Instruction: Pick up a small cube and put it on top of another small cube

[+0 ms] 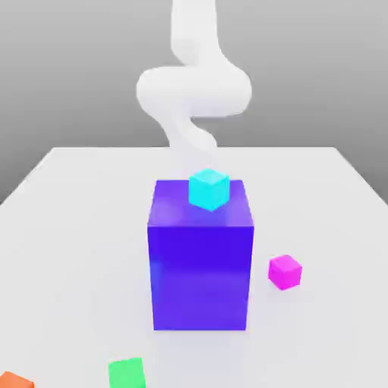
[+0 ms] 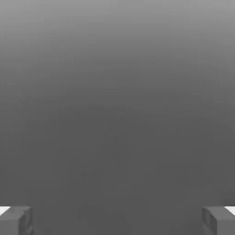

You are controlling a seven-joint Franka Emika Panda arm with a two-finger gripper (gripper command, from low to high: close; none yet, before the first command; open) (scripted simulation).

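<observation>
- Green cube (image 1: 126, 373) and orange cube (image 1: 17, 380) sitting nearest the camera, at the exterior view's lower left.
- Magenta cube (image 1: 285, 272) resting on the white tabletop (image 1: 68, 265), just beside the big blue-purple block (image 1: 201, 276), exterior view's right.
- Cyan cube (image 1: 209, 189) topping the block.
- White Panda arm (image 1: 194, 91) standing behind.
- Gripper (image 2: 117, 221) gaping wide, holding nothing.
- Plain grey backdrop (image 1: 76, 68) shading darker downward.

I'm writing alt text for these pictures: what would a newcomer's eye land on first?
Probably the big blue-purple block standing mid-table in the exterior view, with a bright cyan cube on its top. Next, the magenta cube beside it, toward that view's right, and the pale robot arm behind.
</observation>
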